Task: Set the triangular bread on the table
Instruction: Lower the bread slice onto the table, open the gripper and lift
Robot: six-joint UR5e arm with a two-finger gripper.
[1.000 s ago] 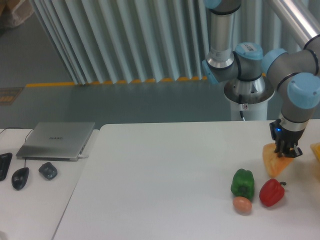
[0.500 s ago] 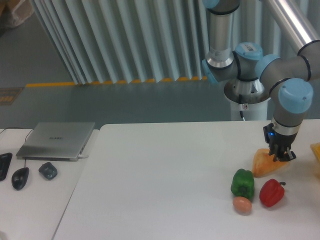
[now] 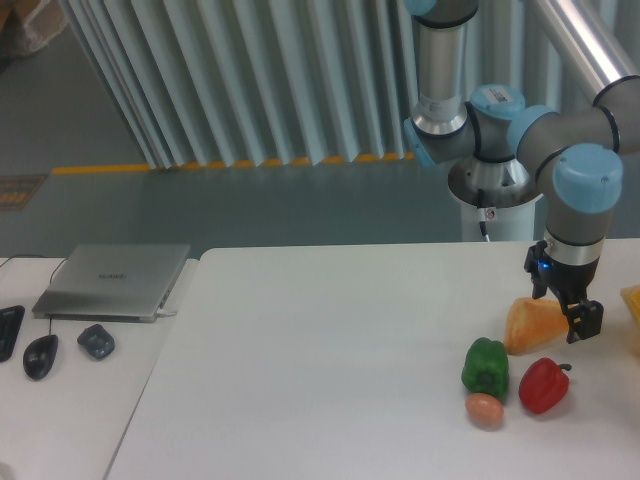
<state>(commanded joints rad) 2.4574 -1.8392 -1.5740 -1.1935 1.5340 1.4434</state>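
Observation:
The triangular bread [image 3: 532,325], a golden orange-yellow wedge, lies on the white table [image 3: 330,370] near its right side, just behind the green and red peppers. My gripper [image 3: 564,308] hangs straight down over the bread's right end. Its fingers [image 3: 585,320] are spread apart, one behind the bread and one at its right tip. The jaws stand open and do not squeeze the bread.
A green pepper [image 3: 485,366], a red pepper [image 3: 543,385] and a small orange-brown ball [image 3: 484,409] sit just in front of the bread. A yellow object [image 3: 632,303] shows at the right edge. A laptop [image 3: 113,280], mouse [image 3: 40,355] and small dark object [image 3: 96,341] lie on the left desk.
The gripper lowered the bread and swung it leftward until it lay on the table. The fingers then opened and let the bread go.

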